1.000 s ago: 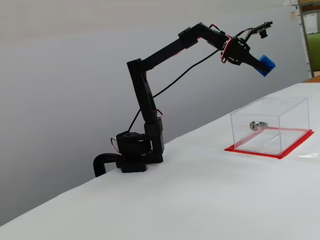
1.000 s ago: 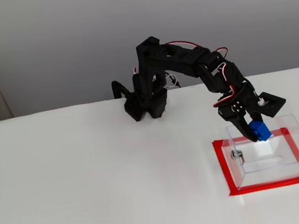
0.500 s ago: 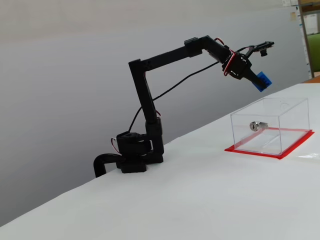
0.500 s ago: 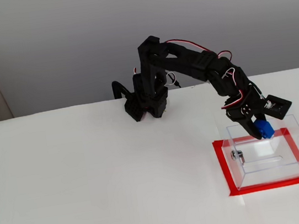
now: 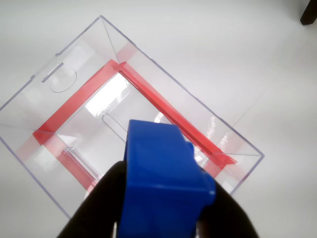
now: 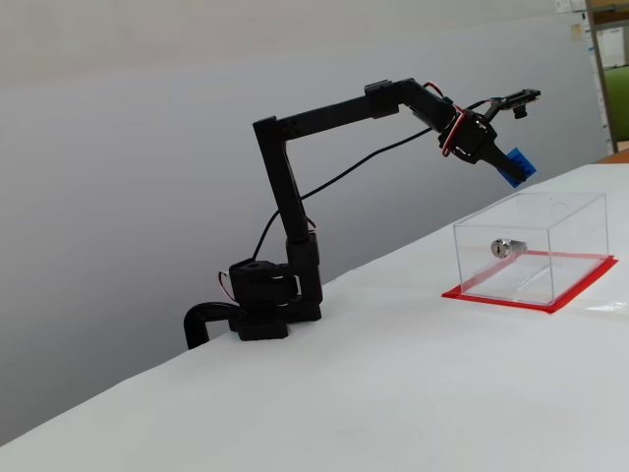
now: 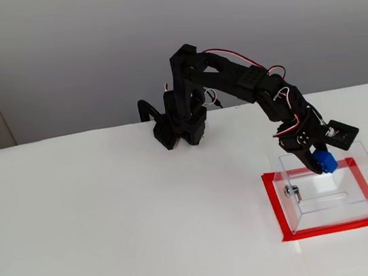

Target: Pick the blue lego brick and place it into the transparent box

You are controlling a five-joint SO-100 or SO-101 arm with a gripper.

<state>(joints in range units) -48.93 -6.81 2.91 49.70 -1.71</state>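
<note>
My gripper (image 5: pixel 163 208) is shut on the blue lego brick (image 5: pixel 166 181) and holds it in the air above the open top of the transparent box (image 5: pixel 74 74). In a fixed view the brick (image 6: pixel 515 164) hangs above the box (image 6: pixel 580 236), well clear of its rim. In another fixed view the brick (image 7: pixel 324 161) sits over the box's (image 7: pixel 357 196) back edge. The box is clear acrylic on a red-edged base, with a silver lock cylinder (image 6: pixel 501 248) on one wall. The box interior looks empty.
The arm's black base (image 6: pixel 265 305) stands on the white table (image 6: pixel 393 393), away from the box. A dark object (image 5: pixel 309 12) shows at the top right corner of the wrist view. A grey wall runs behind the table.
</note>
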